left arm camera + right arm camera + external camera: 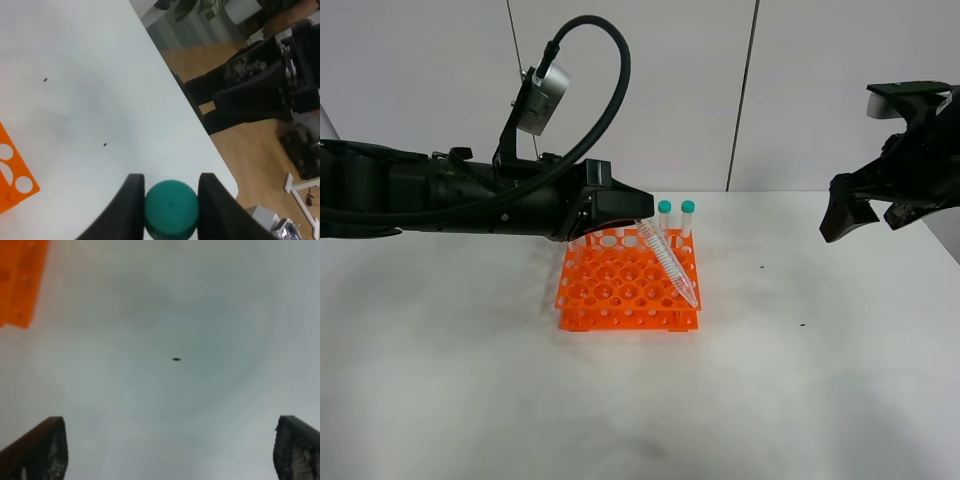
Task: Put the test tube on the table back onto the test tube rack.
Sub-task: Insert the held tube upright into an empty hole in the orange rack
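The left gripper (pixel 171 186) is pinching the test tube (pixel 669 264) by its teal cap (pixel 170 209), with one black finger (pixel 131 207) pressed against each side of the cap. Picture the high camera's view as a clock, with the test tube rack (pixel 620 290) at the centre and twelve toward the far wall. This gripper reaches in from nine o'clock and sits above the rack's far edge, near twelve. The clear tube hangs tilted from it, cap high at twelve and pointed tip low toward the rack's four o'clock corner. The tip is over the rack's top grid; whether it touches the grid or enters a hole cannot be told. Two capped tubes (pixel 664 208) stand upright side by side in the rack's one o'clock corner, just beside the held tube's upper end. The orange rack rests on the white table (pixel 470 400). The right gripper (pixel 848 215) is at three o'clock, well apart from the rack and raised above the table, its jaws spread wide. Its wrist camera looks down on the tabletop, a small dark speck (pixel 176 359) and a corner of the rack.
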`<state>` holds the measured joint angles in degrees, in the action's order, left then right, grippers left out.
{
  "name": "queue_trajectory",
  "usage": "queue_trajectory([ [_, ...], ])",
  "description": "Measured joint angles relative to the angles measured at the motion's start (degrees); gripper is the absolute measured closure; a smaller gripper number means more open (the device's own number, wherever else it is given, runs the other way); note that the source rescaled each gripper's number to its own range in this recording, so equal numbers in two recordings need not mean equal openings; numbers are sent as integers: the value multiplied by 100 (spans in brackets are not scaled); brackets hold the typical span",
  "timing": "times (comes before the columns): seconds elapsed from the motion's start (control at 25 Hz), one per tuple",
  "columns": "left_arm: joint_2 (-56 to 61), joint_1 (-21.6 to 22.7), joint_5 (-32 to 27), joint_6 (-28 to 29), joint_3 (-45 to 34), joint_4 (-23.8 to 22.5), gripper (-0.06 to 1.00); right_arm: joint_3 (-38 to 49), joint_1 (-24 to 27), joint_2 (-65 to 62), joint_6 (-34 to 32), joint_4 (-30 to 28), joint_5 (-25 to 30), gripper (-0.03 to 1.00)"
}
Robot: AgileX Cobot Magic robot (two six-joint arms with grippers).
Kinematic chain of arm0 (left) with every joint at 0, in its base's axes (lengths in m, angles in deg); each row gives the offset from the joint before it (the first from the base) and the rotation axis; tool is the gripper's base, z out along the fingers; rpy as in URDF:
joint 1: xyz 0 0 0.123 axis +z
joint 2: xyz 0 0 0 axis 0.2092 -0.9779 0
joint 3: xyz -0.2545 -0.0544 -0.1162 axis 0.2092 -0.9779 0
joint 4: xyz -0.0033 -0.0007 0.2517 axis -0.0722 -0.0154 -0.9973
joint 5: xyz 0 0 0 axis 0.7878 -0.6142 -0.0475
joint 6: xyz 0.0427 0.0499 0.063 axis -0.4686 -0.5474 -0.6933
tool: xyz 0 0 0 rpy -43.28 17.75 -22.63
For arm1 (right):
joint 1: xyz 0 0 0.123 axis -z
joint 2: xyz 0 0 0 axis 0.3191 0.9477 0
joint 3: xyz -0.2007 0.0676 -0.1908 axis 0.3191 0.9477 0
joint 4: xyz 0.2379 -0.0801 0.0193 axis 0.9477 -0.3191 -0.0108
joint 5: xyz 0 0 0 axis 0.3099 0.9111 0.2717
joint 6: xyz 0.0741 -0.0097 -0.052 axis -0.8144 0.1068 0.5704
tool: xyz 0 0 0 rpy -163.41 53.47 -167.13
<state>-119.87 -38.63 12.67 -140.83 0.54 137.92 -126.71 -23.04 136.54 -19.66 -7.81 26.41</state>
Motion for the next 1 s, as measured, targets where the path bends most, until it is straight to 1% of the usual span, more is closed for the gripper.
queue_trajectory([
  [0.16,0,0,0,5,0,0,94,0,109,0,-61,-67,68,8],
  [0.24,0,0,0,5,0,0,94,0,155,0,-106,-115,245,8],
  [0.32,0,0,0,5,0,0,94,0,155,-7,-148,-116,595,8],
  [0.44,0,0,0,5,0,0,94,217,155,-231,-266,-116,671,8],
  [0.52,0,0,0,5,0,0,94,582,155,-654,-302,-116,671,8],
  [0.72,0,0,0,5,0,0,94,2002,155,-2270,-313,-127,692,8],
  [0.8,0,0,0,5,0,0,94,2617,155,-3105,-319,-141,505,8],
  [1.0,0,0,0,5,0,0,94,3841,155,-5213,-341,-163,-204,8],
])
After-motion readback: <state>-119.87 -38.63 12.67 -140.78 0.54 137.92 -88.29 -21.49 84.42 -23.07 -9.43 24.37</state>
